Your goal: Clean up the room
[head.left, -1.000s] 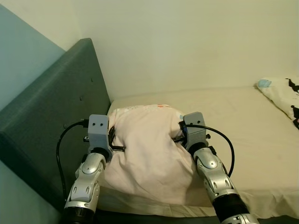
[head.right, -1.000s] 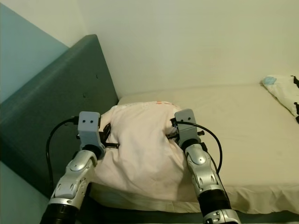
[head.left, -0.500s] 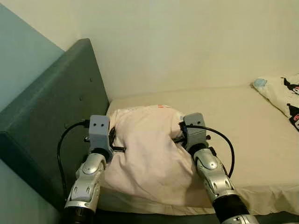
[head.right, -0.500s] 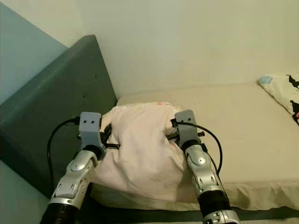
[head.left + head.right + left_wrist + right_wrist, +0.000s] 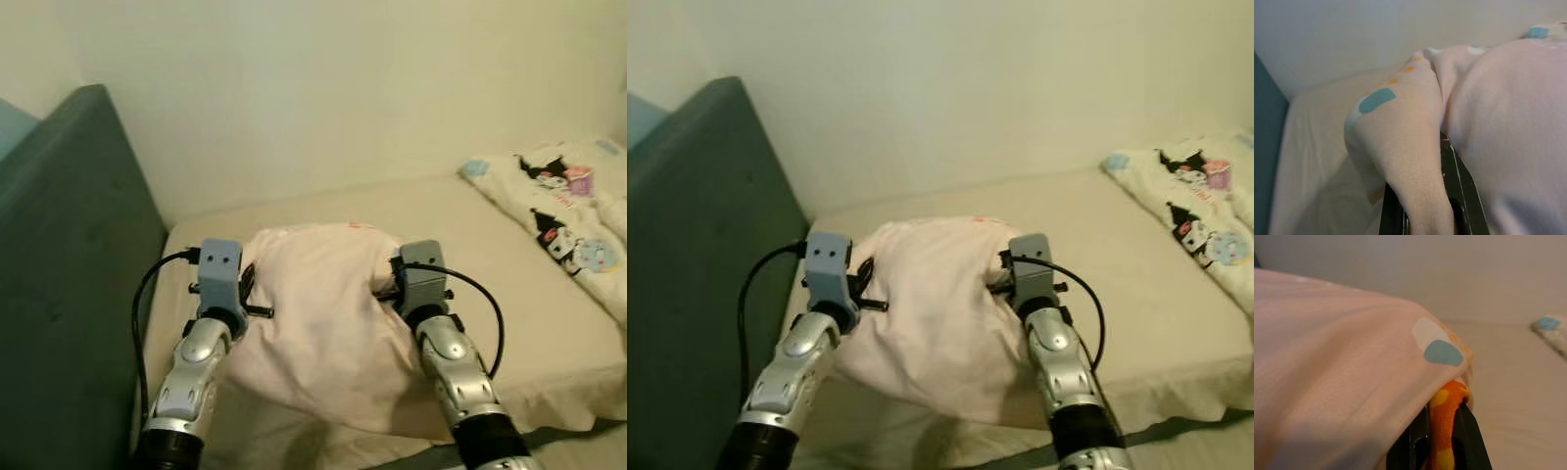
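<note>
- Bed [image 5: 509, 294]: cream sheet, set against the pale wall; dark teal headboard [image 5: 69, 284] at its left end.
- Pillow [image 5: 323, 323]: pale pink with small teal and orange spots, held over the bed's front edge near the headboard end, sagging between the two arms.
- Cartoon-print blanket [image 5: 573, 235]: lying at the bed's far right end, well apart from the pillow.
- Left claw [image 5: 1422, 210]: at the pillow's left side, black fingers [image 5: 1469, 196] pinching a fold of pink cloth.
- Right claw [image 5: 1442, 440]: at the pillow's right side, fingers [image 5: 1418, 438] pinching an orange-and-yellow bit of cloth under the pink cover.
</note>
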Available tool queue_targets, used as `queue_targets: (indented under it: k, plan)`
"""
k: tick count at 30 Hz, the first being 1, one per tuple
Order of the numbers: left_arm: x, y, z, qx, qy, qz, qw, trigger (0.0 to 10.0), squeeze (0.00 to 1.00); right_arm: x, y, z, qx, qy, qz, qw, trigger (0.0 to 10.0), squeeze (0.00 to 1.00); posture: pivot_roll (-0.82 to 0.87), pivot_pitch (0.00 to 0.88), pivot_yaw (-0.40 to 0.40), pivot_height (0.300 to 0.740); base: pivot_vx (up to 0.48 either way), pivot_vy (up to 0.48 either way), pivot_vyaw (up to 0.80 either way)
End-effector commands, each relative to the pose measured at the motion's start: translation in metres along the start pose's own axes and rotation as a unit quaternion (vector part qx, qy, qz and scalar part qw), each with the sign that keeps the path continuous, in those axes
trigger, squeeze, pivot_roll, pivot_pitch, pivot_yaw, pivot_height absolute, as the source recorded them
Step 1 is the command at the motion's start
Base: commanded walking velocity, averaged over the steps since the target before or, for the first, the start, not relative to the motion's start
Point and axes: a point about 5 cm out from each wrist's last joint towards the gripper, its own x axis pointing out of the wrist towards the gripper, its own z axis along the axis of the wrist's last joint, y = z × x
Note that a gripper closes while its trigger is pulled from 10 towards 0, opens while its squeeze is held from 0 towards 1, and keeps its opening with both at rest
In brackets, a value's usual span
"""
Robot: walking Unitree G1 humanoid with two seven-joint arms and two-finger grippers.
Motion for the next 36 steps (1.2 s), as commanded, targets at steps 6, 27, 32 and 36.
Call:
queue_targets:
  k: [6,27,32,36]
  plan:
    - [-0.0001,-0.0008,0.0116,0.000,-0.035,-0.004,0.999,10.0,0.00,0.0020,0.0046,0.0095,-0.007,-0.021,0.012,1.000,10.0,0.00,-0.08,0.036,0.074,0.720,0.000,0.000,0.00]
    - [0.0017,-0.0008,0.0138,0.024,-0.044,-0.023,0.998,10.0,0.00,0.0010,0.0048,0.0108,-0.004,-0.028,0.010,1.000,10.0,0.00,-0.08,0.024,0.083,0.720,0.000,0.062,0.00]
    - [0.0014,-0.0002,0.0136,0.024,-0.044,-0.023,0.998,10.0,0.00,0.0011,0.0058,0.0107,-0.003,-0.028,0.011,1.000,10.0,0.00,-0.08,0.019,0.083,0.720,0.000,0.341,0.00]
    - [0.0009,0.0005,0.0131,0.024,-0.043,-0.021,0.999,10.0,0.00,0.0012,0.0066,0.0106,-0.003,-0.028,0.013,1.000,10.0,0.00,-0.08,0.018,0.083,0.720,0.000,0.340,0.00]
